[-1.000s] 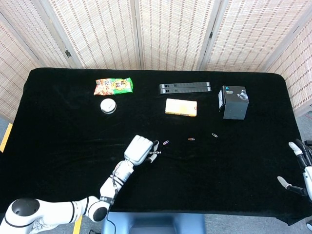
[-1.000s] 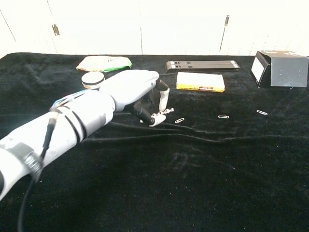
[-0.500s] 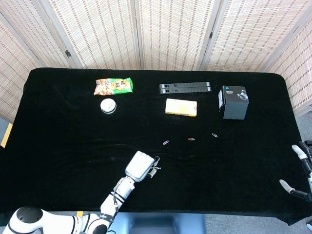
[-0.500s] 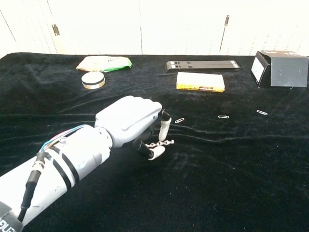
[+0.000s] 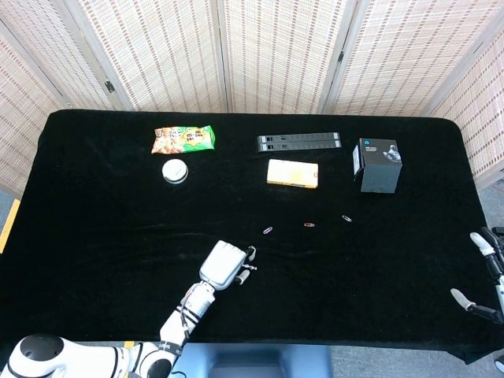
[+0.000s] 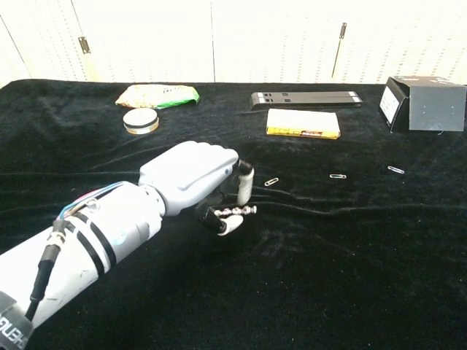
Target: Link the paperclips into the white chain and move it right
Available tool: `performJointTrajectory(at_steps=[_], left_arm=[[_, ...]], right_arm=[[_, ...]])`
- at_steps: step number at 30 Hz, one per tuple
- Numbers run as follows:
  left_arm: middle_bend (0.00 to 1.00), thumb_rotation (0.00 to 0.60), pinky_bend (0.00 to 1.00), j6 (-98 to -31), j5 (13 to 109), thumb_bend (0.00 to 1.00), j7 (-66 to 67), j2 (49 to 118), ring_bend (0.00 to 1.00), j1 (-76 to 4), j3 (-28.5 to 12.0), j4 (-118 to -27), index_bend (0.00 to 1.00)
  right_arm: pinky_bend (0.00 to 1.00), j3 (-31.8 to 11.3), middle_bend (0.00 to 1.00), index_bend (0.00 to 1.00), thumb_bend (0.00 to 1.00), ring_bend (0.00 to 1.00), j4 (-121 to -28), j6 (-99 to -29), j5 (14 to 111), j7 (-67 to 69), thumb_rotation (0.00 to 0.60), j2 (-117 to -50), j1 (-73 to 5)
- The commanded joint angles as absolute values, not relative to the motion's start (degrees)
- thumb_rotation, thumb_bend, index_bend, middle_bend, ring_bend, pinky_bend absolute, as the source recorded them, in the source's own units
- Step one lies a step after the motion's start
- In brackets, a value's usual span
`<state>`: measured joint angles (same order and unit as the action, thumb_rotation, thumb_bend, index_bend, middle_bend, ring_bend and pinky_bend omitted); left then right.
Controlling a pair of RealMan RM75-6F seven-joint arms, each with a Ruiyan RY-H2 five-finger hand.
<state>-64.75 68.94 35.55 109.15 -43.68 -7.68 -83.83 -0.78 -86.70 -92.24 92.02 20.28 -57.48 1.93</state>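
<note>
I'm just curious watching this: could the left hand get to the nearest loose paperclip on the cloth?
Probably yes. The left hand sits just short of the paperclip with bare cloth between, though its fingers already pinch the white chain.

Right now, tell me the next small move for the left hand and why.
Probably open the fingers and leave the white chain on the cloth here. The left hand pinches the chain just above the black cloth, short of the nearest paperclip, and three clips still lie loose in a row, so none looks linked yet. The right hand sits far off at the table's edge.
</note>
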Motion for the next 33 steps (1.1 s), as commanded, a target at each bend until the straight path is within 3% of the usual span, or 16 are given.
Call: performJointTrajectory(at_steps=[1,8,10,11,13,15,18,21,28,33], left_arm=[[1.00,0.600,1.00,-64.94,69.94,0.17,34.27,108.34,1.00,-43.39,-7.96,-84.55,0.02],[1.00,0.600,1.00,-65.20,70.91,0.16,34.78,105.11,1.00,-42.65,-7.70,-87.15,0.01],[0.98,0.600,1.00,-65.73,71.24,0.16,35.52,102.29,0.95,-42.04,-7.42,-89.02,0.04],[0.92,0.600,0.98,-65.74,71.03,0.16,35.36,99.73,0.88,-41.44,-7.21,-90.71,0.05],[0.71,0.600,0.81,-65.02,70.06,0.16,34.50,94.89,0.68,-40.55,-7.03,-93.38,0.07],[0.45,0.600,0.47,-64.80,68.87,0.16,32.29,89.18,0.45,-39.10,-7.11,-96.11,0.07],[0.20,0.600,0.15,-65.99,69.05,0.16,28.74,81.40,0.14,-36.43,-6.55,-98.12,0.08],[0.10,0.600,0.00,-68.43,71.39,0.16,23.02,74.79,0.02,-32.91,-5.14,-98.48,0.10],[0.09,0.600,0.00,-69.64,75.46,0.16,8.46,65.48,0.01,-26.33,-0.69,-92.59,0.12],[0.09,0.600,0.01,-72.65,78.20,0.16,-1.09,62.24,0.03,-22.04,0.88,-88.28,0.12]], right_arm=[[0.00,-0.83,0.00,0.00,0.23,0.00,-86.77,-92.10,91.91,20.14,0.592,-57.49,1.83],[0.00,-0.95,0.00,0.00,0.23,0.00,-86.92,-91.95,91.62,19.68,0.591,-57.58,1.74],[0.00,-0.96,0.00,0.00,0.23,0.00,-86.94,-91.81,91.57,19.57,0.592,-57.60,1.68],[0.00,-0.96,0.00,0.00,0.23,0.00,-86.93,-91.64,91.54,19.39,0.592,-57.64,1.59],[0.00,-0.95,0.00,0.00,0.23,0.00,-87.01,-91.09,91.46,18.96,0.589,-57.73,1.32],[0.00,-0.99,0.00,0.00,0.23,0.00,-87.30,-90.23,91.30,18.12,0.590,-57.84,0.87],[0.00,-1.12,0.00,0.00,0.23,0.00,-87.82,-88.63,91.06,16.22,0.592,-58.26,-0.06],[0.00,-1.32,0.00,0.00,0.23,0.00,-88.48,-86.50,91.26,13.71,0.590,-59.07,-1.61],[0.00,-3.74,0.00,0.01,0.23,0.00,-90.63,-82.35,89.37,7.84,0.597,-64.43,-5.64],[0.00,-6.04,0.00,0.08,0.23,0.00,-94.32,-80.71,87.26,-1.55,0.600,-69.82,-8.44]])
